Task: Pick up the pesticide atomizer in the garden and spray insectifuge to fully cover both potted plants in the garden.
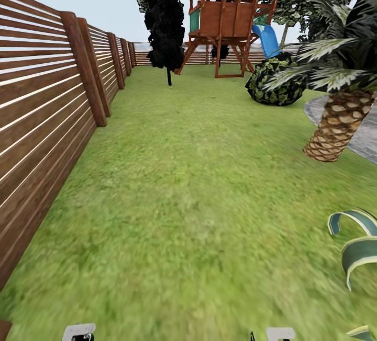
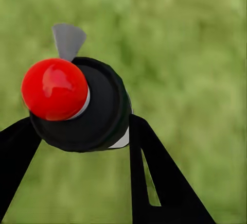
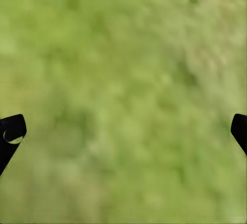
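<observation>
In the left wrist view my left gripper (image 2: 82, 126) is shut on the pesticide atomizer (image 2: 98, 116), a dark round bottle seen end-on with a red cap and a grey nozzle tab, held over grass. My right gripper (image 3: 126, 126) is open above bare lawn, with nothing between its black fingertips (image 3: 11, 130). Curled green leaves of one potted plant (image 1: 360, 249) reach in at the head view's lower right edge; its pot is out of view. White wrist parts of both arms sit at that view's bottom edge.
A brown slatted fence (image 1: 47, 105) runs along the left. Ahead lie open lawn (image 1: 188, 189), a wooden playhouse with a blue slide (image 1: 230, 16) and a dark tree (image 1: 165, 16). On the right are a round dark bush (image 1: 275, 82), a scaly palm trunk (image 1: 340, 124) and the grey patio edge (image 1: 366, 132).
</observation>
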Available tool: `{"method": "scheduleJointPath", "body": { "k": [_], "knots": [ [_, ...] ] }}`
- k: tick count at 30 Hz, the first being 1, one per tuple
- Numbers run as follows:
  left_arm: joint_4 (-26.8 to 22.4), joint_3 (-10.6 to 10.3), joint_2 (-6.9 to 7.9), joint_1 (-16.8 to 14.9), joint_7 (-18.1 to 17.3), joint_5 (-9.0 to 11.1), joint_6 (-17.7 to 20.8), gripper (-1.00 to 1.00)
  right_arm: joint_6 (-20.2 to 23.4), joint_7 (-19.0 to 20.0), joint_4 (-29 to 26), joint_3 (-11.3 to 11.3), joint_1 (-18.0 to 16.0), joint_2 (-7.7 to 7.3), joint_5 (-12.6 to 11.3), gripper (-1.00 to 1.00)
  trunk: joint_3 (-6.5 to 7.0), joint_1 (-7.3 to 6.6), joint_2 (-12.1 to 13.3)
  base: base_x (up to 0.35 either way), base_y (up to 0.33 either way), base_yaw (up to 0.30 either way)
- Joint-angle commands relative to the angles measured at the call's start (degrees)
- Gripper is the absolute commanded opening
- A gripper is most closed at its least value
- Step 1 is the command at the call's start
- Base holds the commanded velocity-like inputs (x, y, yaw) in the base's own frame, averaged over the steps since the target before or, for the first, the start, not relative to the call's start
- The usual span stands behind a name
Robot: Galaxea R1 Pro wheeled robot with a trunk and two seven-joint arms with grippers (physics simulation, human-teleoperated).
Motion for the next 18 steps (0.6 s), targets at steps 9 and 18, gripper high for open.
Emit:
{"method": "scheduleJointPath", "body": {
  "k": [9,18],
  "knots": [
    [0.0,0.5,-0.02,0.0,-0.4,-0.3,-0.1,-1.0,-0.1,-0.4,0.2,-0.4,0.0,-0.06,0.6,1.0,-0.05,0.02,0.0,0.339,0.0,0.0],
    [0.0,0.5,-0.25,0.0,-0.4,-0.3,-0.1,-1.0,-0.1,-0.4,0.2,-0.4,0.0,-0.06,0.6,1.0,-0.05,0.02,0.0,0.338,0.0,0.0]
  ]
}}
